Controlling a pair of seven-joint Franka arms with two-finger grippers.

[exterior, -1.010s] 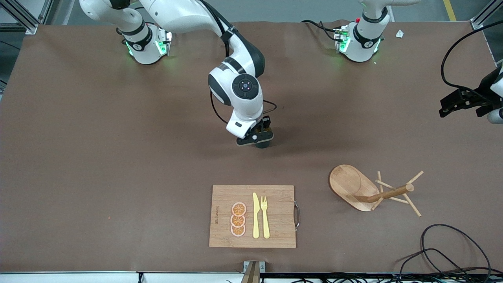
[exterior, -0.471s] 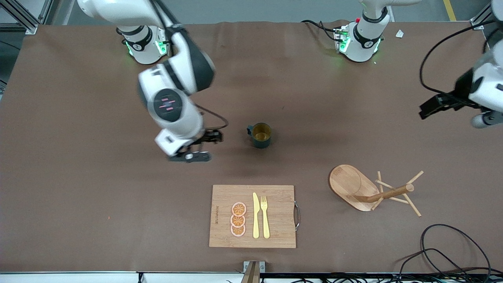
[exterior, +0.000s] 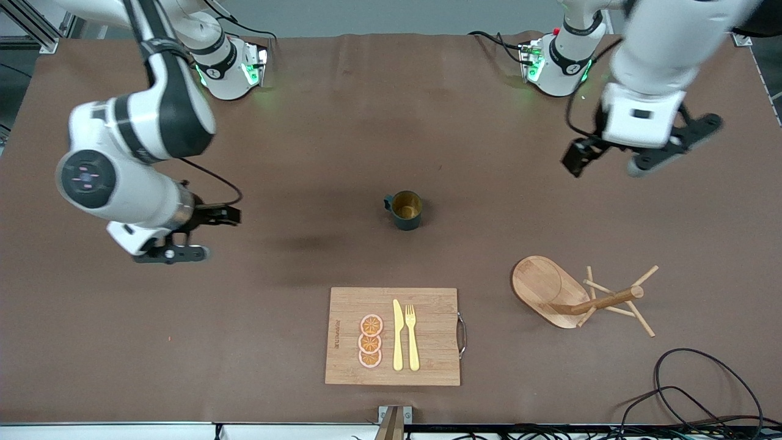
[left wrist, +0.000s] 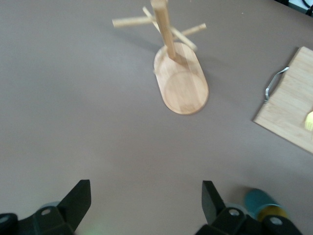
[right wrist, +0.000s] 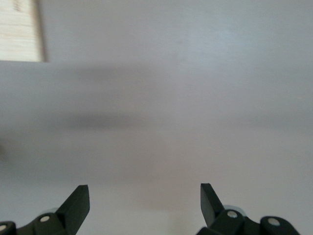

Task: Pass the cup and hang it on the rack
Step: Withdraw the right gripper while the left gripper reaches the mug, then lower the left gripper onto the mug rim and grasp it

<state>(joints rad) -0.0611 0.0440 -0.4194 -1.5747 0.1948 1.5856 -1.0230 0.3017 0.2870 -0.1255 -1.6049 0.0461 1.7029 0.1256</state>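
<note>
Cup: the dark teal-grey mug (exterior: 405, 210) with its mustard-yellow inside stands upright and alone on the brown tabletop (exterior: 305, 122), near its middle, its small handle turned toward the right arm's end; nothing touches it. A sliver of it also shows at the edge of the left wrist view (left wrist: 261, 201).

Rack: the light wooden mug tree (exterior: 577, 296) stands on its oval base near the edge closest to the front camera, toward the left arm's end, well apart from the mug; its thin pegs are bare. The left wrist view shows it upright (left wrist: 177, 73).

Cutting board: a bamboo board (exterior: 393, 336) with a metal handle lies near the middle of the edge closest to the front camera, between the mug and that edge. On it lie three orange slices (exterior: 370, 341) in a row, a yellow knife (exterior: 398, 335) and a yellow fork (exterior: 412, 337) side by side.

Right gripper: the right gripper (exterior: 183, 235) hangs over bare tabletop toward the right arm's end, jaws apart and holding nothing (right wrist: 145, 201).

Left gripper: the left gripper (exterior: 635, 156) hangs over bare tabletop toward the left arm's end, nearer the robots' edge than the rack, jaws wide apart and holding nothing (left wrist: 146, 203).

Cables: black cables (exterior: 690, 391) loop at the corner closest to the front camera, at the left arm's end.
</note>
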